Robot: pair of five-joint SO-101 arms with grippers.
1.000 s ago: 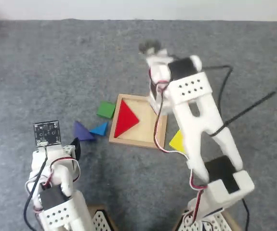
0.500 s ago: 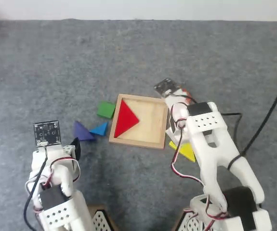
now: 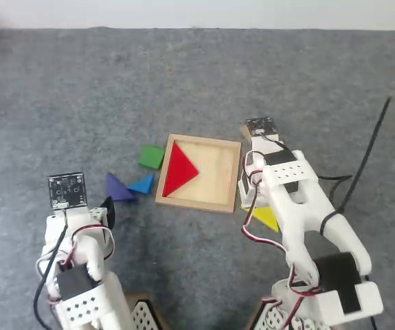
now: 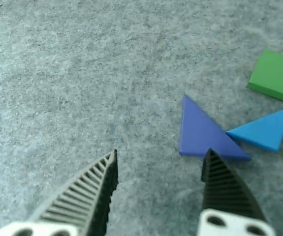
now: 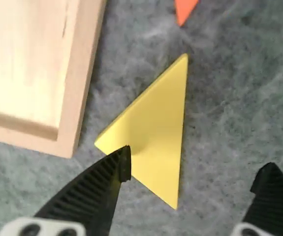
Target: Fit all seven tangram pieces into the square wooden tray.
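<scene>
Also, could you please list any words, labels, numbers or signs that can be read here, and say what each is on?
No text can be read.
The wooden tray, the red triangle and the yellow triangle are plain.
The left arm's circuit board and the right arm's circuit board carry tiny pale marks, too small to read.

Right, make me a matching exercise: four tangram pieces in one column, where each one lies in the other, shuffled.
Pieces
1. red triangle
2. green square
3. yellow triangle
4. dark blue triangle

Places
A. meeting the tip of the light blue triangle
B. inside the wooden tray
C. alone on the grey mat, by the tray's far left corner in the high view
D. under the open right gripper

Pairs: 1-B, 2-C, 3-D, 4-A
</scene>
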